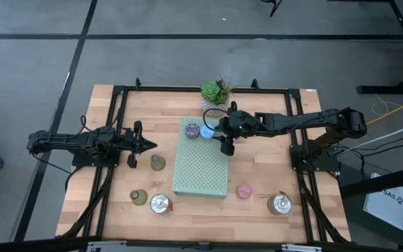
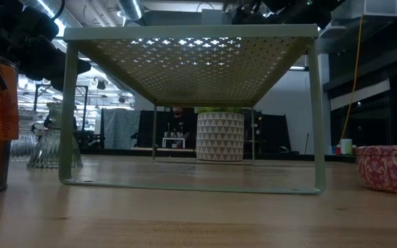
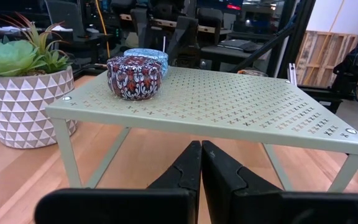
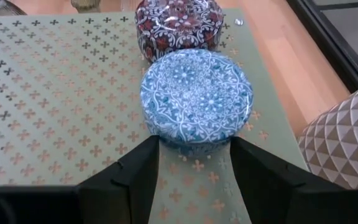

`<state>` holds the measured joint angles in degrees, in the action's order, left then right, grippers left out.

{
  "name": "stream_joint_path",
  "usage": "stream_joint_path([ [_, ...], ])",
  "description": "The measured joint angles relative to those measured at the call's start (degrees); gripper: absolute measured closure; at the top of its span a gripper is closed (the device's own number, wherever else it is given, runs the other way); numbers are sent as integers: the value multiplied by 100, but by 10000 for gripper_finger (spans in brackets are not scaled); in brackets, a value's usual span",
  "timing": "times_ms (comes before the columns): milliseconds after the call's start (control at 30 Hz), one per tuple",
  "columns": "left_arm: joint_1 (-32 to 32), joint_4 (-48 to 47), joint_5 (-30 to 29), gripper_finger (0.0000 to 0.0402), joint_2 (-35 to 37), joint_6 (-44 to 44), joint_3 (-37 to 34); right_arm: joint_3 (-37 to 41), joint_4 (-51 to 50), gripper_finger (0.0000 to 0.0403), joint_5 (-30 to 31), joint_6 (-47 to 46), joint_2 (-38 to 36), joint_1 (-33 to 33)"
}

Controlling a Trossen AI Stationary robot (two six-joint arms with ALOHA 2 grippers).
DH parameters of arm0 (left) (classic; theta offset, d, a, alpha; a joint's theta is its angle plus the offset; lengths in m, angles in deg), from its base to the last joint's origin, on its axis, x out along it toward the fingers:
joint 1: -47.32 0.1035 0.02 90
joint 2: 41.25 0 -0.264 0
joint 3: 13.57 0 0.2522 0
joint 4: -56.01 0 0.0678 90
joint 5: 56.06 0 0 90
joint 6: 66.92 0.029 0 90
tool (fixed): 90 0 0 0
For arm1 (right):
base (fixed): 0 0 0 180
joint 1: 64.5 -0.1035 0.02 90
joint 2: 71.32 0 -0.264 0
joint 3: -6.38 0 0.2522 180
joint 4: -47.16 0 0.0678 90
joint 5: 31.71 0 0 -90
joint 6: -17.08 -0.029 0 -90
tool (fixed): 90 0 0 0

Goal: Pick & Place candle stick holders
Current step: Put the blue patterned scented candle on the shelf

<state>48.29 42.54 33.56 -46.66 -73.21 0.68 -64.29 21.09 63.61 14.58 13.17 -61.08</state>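
The blue holder (image 4: 196,96) sits on the green perforated rack (image 1: 200,168), at the far corner nearest the succulent pot (image 1: 215,93), and just beside the purple holder (image 4: 179,25); whether those two touch we can't tell. It lies straight ahead of the right gripper (image 4: 194,163), w/ the fingers spread narrower than the tin and pointing at its near side. From the right wrist view we see no firm contact, so we judge the gripper open and holding nothing, either about to close or just let go. The holder is round and squat, so no long axis matters; any approach angle across its diameter would do. It's a low tin w/ a blue-and-white floral pattern on lid and wall, lid looks flat and a bit glossy. The right arm is clearly the nearer one. The left gripper (image 3: 201,163) waits at the table's left side, off the rack's edge, fingers pressed together, empty. Other holders remain on the table: pink (image 1: 244,190), two silver (image 1: 160,204) (image 1: 280,204), two olive (image 1: 158,162) (image 1: 138,197). So approx. two of seven are up on the rack, by our reckoning.
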Motion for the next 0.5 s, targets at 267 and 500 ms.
stream_joint_path([
  [267,0,0,0,395,0,0,0,4,250,202,0,1,79,0],
  [500,-2,0,0,395,0,-1,0,0,369,202,0,40,140,-2],
])
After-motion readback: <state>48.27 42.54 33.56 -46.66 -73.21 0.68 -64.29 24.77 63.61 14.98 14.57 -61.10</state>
